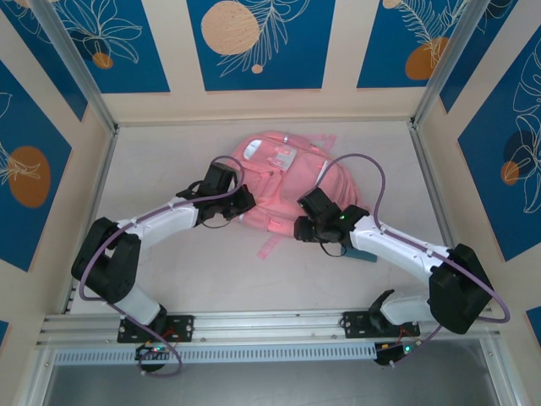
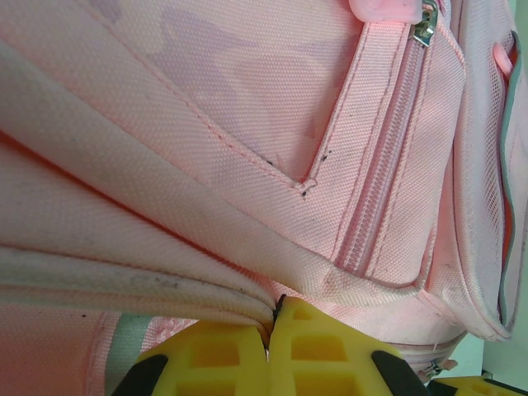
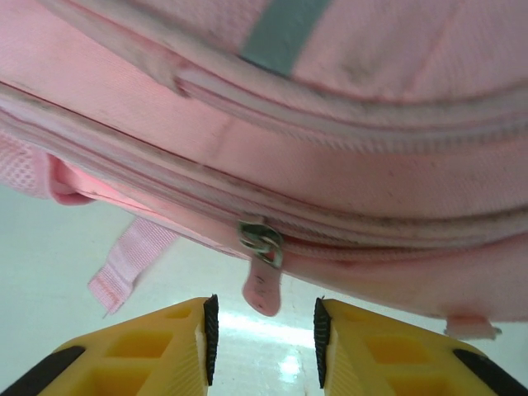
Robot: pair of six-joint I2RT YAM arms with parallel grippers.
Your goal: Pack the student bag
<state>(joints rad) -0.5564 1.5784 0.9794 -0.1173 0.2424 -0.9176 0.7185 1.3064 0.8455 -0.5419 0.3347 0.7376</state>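
**Subject.** The student bag lies flat on the table, between my two tools and directly ahead of both.

**Left gripper**. It is closed tight, with a fold of the bag's edge seam pinched at the tips. A front pocket and its zip run up and away beyond the fingers.

**Right gripper**. Its jaws stand partly apart and hold nothing. The zipper pull hangs from its slider just ahead of the tips, and its lower end dips into the gap without touching either finger. A loose strap trails off to the left of the left-hand finger.

**Other items.** A teal case lies on the table under my right forearm, outside the bag.

**Step in hand, as judged.** I am working the main zip, with the left tool anchoring the fabric and the right lined up on the pull. I cannot tell which way the zip has to run.

**Next move calls for.** A short advance so the pull sits fully between the pads, then a firm close on the tab. After that, draw along the zip track while the left tool keeps the seam taut. The tab is small and slick, so a slip is the main risk.
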